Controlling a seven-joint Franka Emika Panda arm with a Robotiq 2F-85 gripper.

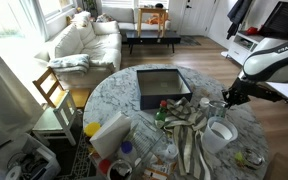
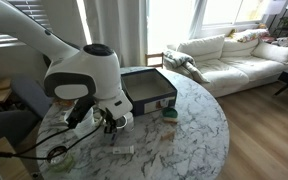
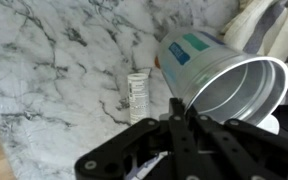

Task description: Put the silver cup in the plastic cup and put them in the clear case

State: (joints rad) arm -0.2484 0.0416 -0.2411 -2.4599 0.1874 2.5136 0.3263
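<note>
As we sweep the round white marble table [image 1: 114, 95] from picture-left, a white-and-yellow carton [image 1: 109, 135] stands by the near edge. The shallow rectangular light-floored case [image 1: 162, 87] sits mid-table toward the far edge, and a striped grey cloth [image 1: 189, 135] sprawls beside it.

Next comes the black two-fingered gripper [image 1: 217, 102], and just past it the whitish translucent plastic cup [image 1: 220, 136], apparently upright near the edge on the arm's side.

In the wrist view a small white tube [image 3: 138, 97] lies flat on the marble. To its right the fingers [image 3: 171, 115] are drawn almost together, and they seem to pinch the wall of the small, shiny, round silver cup [image 3: 224, 85] at its rim. That cup is off the table and roughly upright, mouth facing up.

Here's the danger, folks:
- **Slip:** a thin pinch on slick metal could let the cup swivel or slide free.
- **Bad release:** let go off-centre, it may strike the tumbler's rim instead of nesting.
- **Knock-on:** that tumbler looks light, so a knock could topple it and send both cups rolling off the nearby edge.
</note>
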